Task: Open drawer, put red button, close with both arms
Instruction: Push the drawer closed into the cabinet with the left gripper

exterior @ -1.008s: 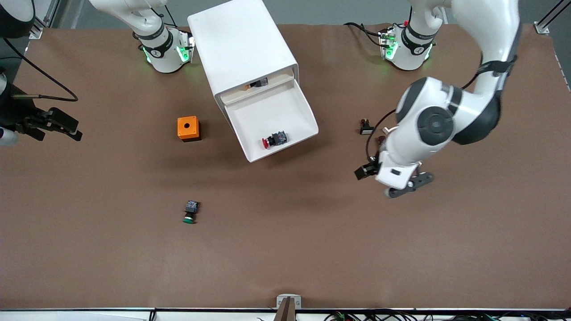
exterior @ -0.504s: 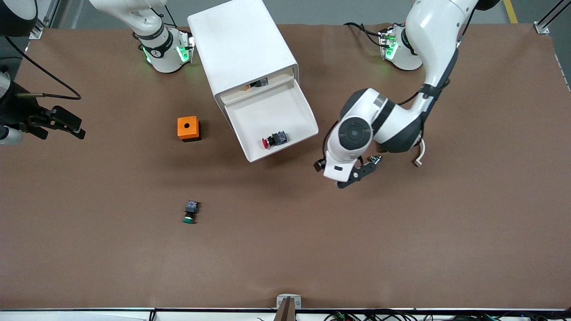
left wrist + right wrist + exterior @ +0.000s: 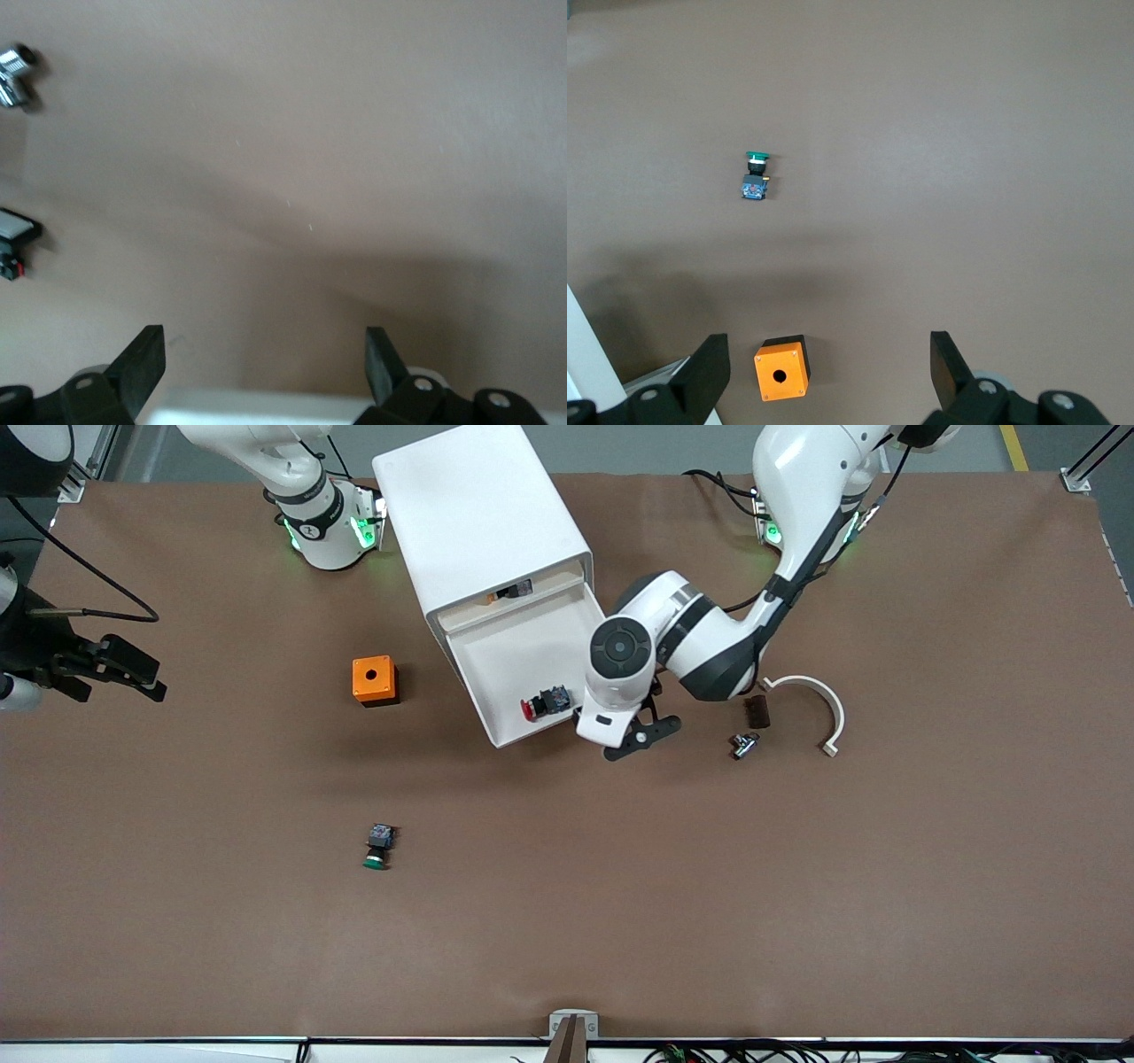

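Two arms work over one brown desk. One white cabinet has one drawer pulled out, a shallow white tray. In it lies the one red button, red cap, black body, blue rear block, near the drawer's front edge.

On the desk are one green-capped button, at about 7 o'clock from the drawer, and one orange box with a hole.

The left gripper hangs at the drawer's front corner, fingers wide, holding nothing. The right gripper waits at the right arm's end, fingers wide and empty.

Only the front view shows a white curved piece; the right wrist view shows part of the drawer but not the red button.
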